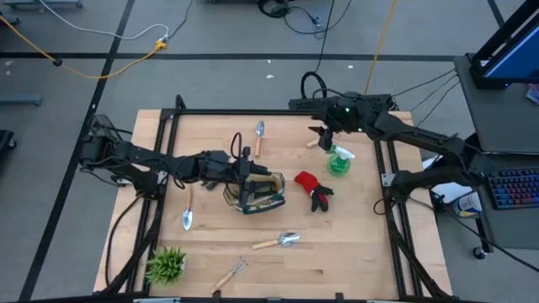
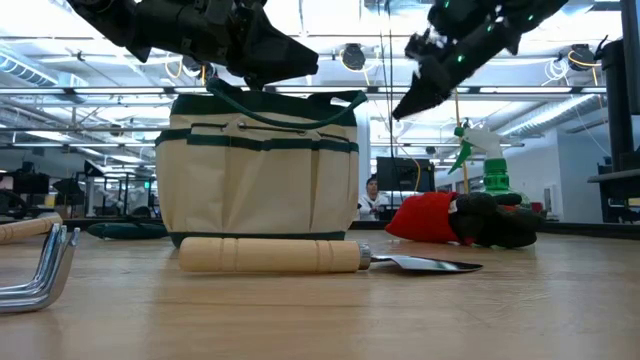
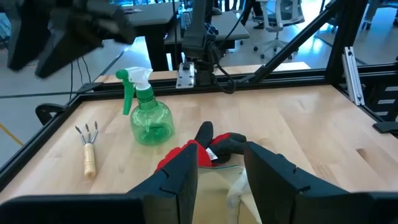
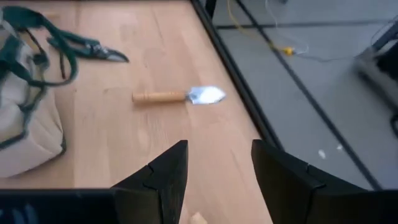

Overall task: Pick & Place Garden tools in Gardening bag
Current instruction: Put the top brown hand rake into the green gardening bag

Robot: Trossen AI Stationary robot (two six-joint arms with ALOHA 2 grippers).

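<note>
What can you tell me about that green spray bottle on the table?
The green spray bottle looks like see-through green plastic, with a round, bulbous body, a narrow neck and a green-and-white trigger head on top. It stands upright on the wooden table, toward the far right part in the high view. Nothing appears to touch it: the red-and-black gloves lie apart nearer the table's middle, and a small wooden-handled rake lies beside it with a gap. The right gripper hovers nearby, open.
</note>
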